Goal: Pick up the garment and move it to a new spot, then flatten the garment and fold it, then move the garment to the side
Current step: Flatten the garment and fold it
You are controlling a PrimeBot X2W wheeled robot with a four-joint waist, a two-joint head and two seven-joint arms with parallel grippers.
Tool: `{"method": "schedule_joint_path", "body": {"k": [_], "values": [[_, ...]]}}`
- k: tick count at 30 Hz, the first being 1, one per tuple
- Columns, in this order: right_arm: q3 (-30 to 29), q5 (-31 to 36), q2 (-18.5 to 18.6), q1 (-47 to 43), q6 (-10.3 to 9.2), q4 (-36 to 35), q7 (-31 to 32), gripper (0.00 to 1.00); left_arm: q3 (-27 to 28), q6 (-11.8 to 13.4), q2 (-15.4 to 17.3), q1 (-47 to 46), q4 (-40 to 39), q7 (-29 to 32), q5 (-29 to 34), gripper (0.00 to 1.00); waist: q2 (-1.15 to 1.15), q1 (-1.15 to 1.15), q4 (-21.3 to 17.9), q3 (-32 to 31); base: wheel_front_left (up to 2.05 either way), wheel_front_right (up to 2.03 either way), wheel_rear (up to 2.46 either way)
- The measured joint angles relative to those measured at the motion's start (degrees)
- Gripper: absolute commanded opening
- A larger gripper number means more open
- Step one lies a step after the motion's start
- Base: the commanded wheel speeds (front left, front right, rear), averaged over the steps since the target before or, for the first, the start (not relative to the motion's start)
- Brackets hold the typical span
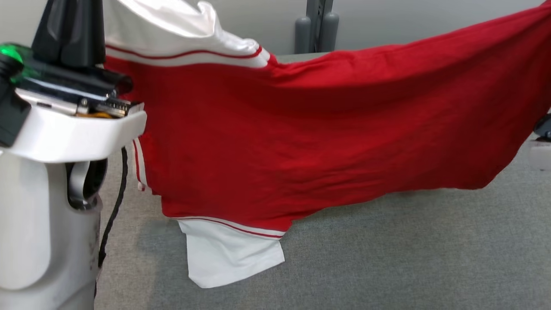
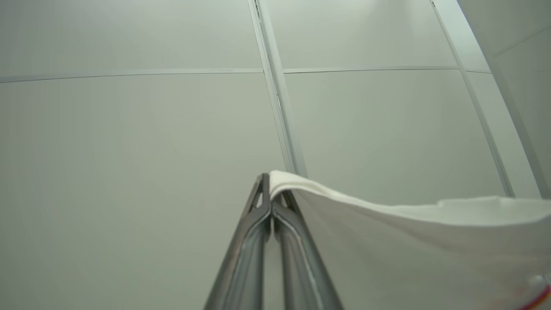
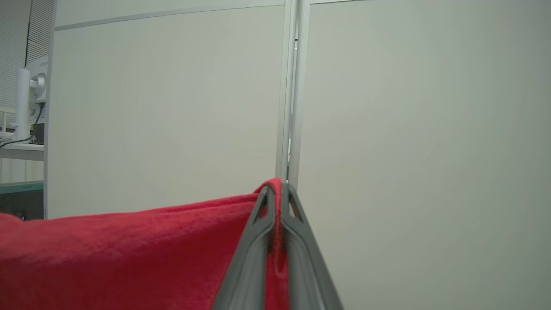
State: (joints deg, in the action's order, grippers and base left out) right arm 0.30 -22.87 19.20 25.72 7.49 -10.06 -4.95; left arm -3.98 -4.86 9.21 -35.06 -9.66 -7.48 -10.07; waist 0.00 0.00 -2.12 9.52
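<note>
Red-and-white garment (image 1: 301, 142) held stretched in the air above the grey tabletop (image 1: 409, 258), left hand (image 2: 267, 181) pinched closed on its white edge, right hand (image 3: 280, 189) pinched closed on its red edge.

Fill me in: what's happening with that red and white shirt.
The robot holds the red and white garment spread between its two arms above the grey table. The left end effector is shut on a white edge, and the right end effector is shut on a red edge. Most of the cloth hangs in the air; a white sleeve seems to reach the table. Flattening and folding are not yet done.
</note>
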Motion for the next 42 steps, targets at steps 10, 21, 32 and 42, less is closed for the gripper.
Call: {"method": "schedule_joint_path", "body": {"k": [10,21,32,42], "values": [[2.03,-5.04,2.85,18.21,0.0,12.11,1.93,0.0,-4.66,-2.14,1.34,-22.6,15.39,0.02,-3.35,0.0,0.0,0.0,-0.54,7.13,0.0,0.0,0.0],[12.03,-7.69,0.89,45.92,0.0,37.46,-6.8,0.0,-6.54,-2.1,1.32,-51.46,46.75,-6.45,-2.55,0.0,0.0,0.0,-0.68,12.99,0.0,0.0,0.0],[20.24,-11.54,-5.24,51.21,-0.01,66.14,-6.67,0.0,-7.55,-1.72,-4.39,-49.13,74.5,-6.67,-5.61,0.0,0.0,0.0,1.68,15.64,0.0,0.0,0.0],[26.11,-16.38,-6.71,45.68,-0.01,73.64,-7.86,0.0,-8.13,-2.21,-6.37,-39.59,81.88,-6.97,-10.79,0.0,0.0,0.0,3.2,17.2,0.0,0.0,0.0]]}}
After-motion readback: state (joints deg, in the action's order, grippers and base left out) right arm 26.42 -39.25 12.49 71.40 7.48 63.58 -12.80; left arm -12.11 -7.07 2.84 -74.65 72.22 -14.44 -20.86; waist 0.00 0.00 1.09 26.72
